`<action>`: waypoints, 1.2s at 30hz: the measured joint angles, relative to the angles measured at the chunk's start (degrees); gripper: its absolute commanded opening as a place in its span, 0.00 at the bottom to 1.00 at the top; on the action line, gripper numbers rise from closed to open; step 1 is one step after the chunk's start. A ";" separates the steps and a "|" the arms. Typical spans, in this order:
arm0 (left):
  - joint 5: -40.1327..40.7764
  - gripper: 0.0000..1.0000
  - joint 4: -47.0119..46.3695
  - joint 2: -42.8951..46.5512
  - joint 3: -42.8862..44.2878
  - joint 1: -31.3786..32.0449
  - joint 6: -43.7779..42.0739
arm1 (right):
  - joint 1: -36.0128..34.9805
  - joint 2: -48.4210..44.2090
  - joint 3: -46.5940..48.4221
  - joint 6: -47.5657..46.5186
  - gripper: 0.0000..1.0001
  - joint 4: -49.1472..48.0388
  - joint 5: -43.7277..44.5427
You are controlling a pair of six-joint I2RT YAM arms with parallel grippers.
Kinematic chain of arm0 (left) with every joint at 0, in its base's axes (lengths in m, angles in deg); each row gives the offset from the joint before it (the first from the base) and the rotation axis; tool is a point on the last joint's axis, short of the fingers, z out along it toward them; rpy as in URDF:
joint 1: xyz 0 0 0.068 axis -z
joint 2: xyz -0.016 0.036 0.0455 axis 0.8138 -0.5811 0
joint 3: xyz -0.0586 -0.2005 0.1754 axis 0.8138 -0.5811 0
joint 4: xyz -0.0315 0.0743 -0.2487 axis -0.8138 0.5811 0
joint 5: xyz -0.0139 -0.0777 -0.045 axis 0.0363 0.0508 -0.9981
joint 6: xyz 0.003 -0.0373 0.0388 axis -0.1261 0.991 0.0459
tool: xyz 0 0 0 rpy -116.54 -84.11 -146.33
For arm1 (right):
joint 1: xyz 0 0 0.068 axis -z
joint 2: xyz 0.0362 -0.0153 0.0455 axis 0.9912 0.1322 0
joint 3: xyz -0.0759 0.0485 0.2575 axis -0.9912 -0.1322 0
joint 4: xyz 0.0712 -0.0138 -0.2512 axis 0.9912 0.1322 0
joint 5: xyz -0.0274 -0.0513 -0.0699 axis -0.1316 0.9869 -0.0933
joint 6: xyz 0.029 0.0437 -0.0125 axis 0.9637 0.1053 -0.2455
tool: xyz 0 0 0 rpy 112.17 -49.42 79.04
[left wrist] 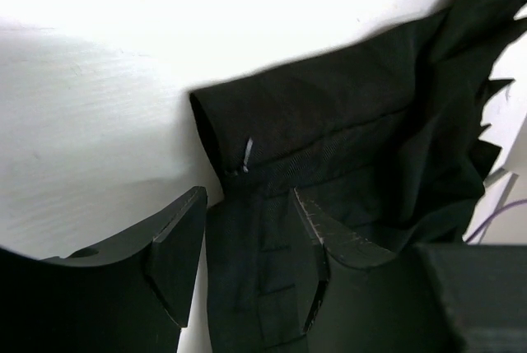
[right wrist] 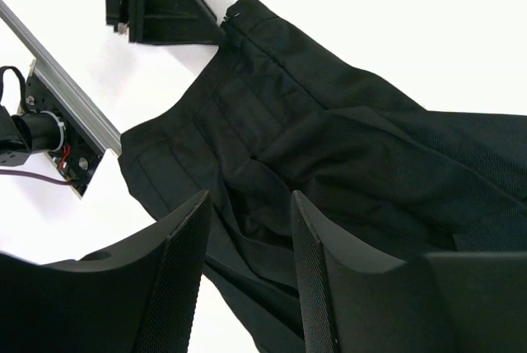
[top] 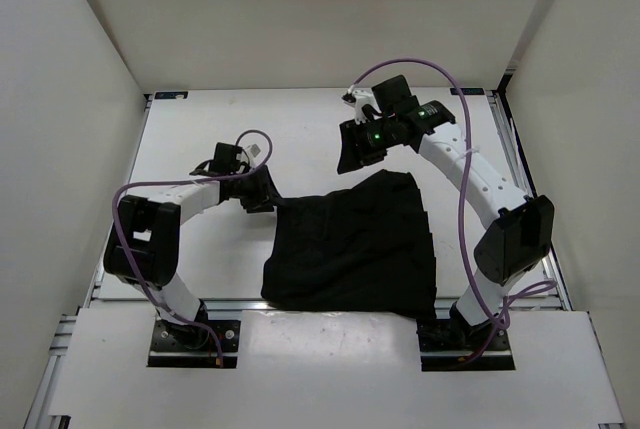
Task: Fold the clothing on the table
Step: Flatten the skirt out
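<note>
Black clothing (top: 350,249) sits lower middle of the overhead frame, spread on the white table (top: 200,139), its bottom edge at the front rail (right wrist: 66,90). From above it reads as one dark slab. The left wrist view gives more: a stitched band, a small pale tag (left wrist: 247,154) near the corner, and a jagged pleated edge at far right.

Left gripper (top: 262,192) is right at the garment's upper-left corner. Up close its jaws are spread, a strip of the band lying flat in the gap, with no pinch to be seen. Right gripper (top: 358,147) is just above the garment's top edge; its own camera shows the jaws parted over the folds with nothing between them, the cloth lying below.

The right wrist view cuts the garment off at right and bottom. The overhead view gives no fold lines.
</note>
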 measured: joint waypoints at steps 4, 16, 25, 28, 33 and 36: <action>-1.22 0.53 -1.88 0.96 -2.60 0.11 0.79 | 0.00 0.02 0.00 -0.02 0.49 0.00 0.00; -1.46 0.51 -6.58 0.87 -4.79 0.09 0.98 | -0.72 0.11 0.02 -0.22 0.49 0.00 -0.20; -1.55 0.31 -8.20 -0.46 -4.39 1.46 0.24 | -1.14 0.46 0.04 -0.22 0.48 0.09 -0.44; -2.08 0.32 -8.83 -0.37 -4.68 2.12 0.72 | -1.20 0.46 0.04 -0.17 0.48 0.09 -0.44; -2.75 0.42 -9.33 1.14 -7.23 2.43 1.40 | -1.20 0.48 0.04 -0.20 0.48 0.11 -0.42; -2.99 0.47 -10.14 1.38 -8.37 2.40 1.62 | -1.38 0.50 0.13 -0.20 0.48 0.35 -0.39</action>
